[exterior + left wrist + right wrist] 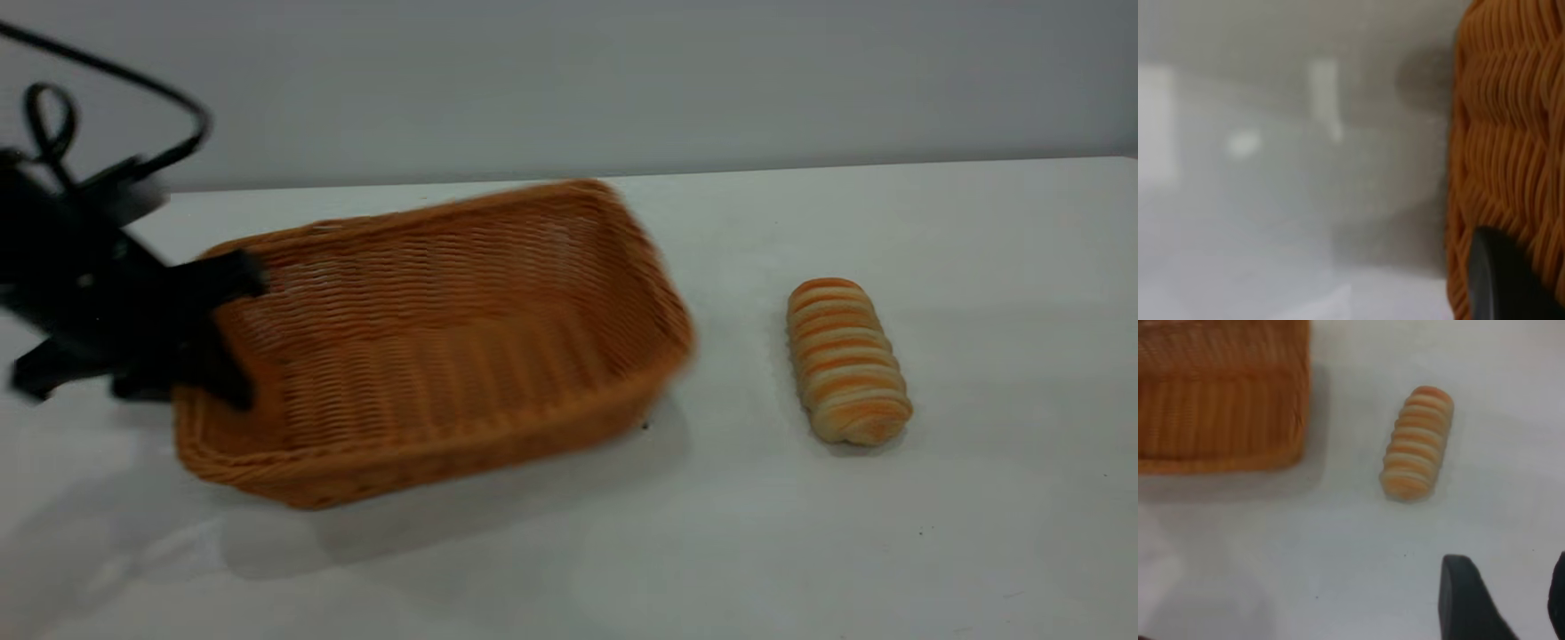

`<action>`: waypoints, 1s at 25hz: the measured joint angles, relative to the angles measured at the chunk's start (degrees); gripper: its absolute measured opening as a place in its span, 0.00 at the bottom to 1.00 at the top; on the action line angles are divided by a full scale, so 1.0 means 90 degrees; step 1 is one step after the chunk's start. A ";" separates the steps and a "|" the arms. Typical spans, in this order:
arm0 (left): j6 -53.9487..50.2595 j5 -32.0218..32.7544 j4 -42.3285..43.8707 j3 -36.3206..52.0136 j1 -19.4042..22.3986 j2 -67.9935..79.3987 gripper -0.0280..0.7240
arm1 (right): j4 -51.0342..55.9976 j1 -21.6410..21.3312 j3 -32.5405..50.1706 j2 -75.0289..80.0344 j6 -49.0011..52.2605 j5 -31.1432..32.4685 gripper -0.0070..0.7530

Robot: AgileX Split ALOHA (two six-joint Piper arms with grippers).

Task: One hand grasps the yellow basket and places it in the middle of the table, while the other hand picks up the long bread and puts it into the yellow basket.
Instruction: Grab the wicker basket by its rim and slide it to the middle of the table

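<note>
Clamped on the short end wall of the large rectangular orange-tan woven wicker basket (444, 338) is my left black angular gripper (233, 333), one finger reaching over the braided rim into the inside, the other against the outside. From my left wrist view, a dark fingertip (1501, 280) presses against the weave of that basket (1511, 153). The basket sits tilted, its held end raised off the wide plain white tabletop (800, 533) and a shadow spread beneath it. A looping black cable (53, 124) arcs above my left arm, on the side of the basket away from the bread.

My right gripper (1501, 600) hangs over the tabletop (1305, 573) with its two dark fingers spread apart and nothing between them; it is out of the exterior view. Farther on lies the small oblong cream bread roll with golden-orange crosswise stripes (1417, 443), flat on the table, beside the basket (1218, 393) but clear of its free end wall, with bare white surface between them.
</note>
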 joint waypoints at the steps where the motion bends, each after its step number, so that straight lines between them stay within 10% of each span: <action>1: 0.0270 0.0249 0.0053 -0.0179 -0.0058 0.0064 0.17 | 0.0000 0.0000 0.0000 0.0000 0.0000 -0.0001 0.47; 17: 0.0754 0.1188 0.0190 -0.0861 -0.0087 0.0481 0.18 | 0.0000 0.0000 0.0000 0.0000 0.0000 0.0020 0.47; 25: 0.0742 0.1337 0.0112 -0.0878 -0.0087 0.0481 0.45 | 0.0000 0.0000 0.0000 0.0000 0.0000 0.0020 0.47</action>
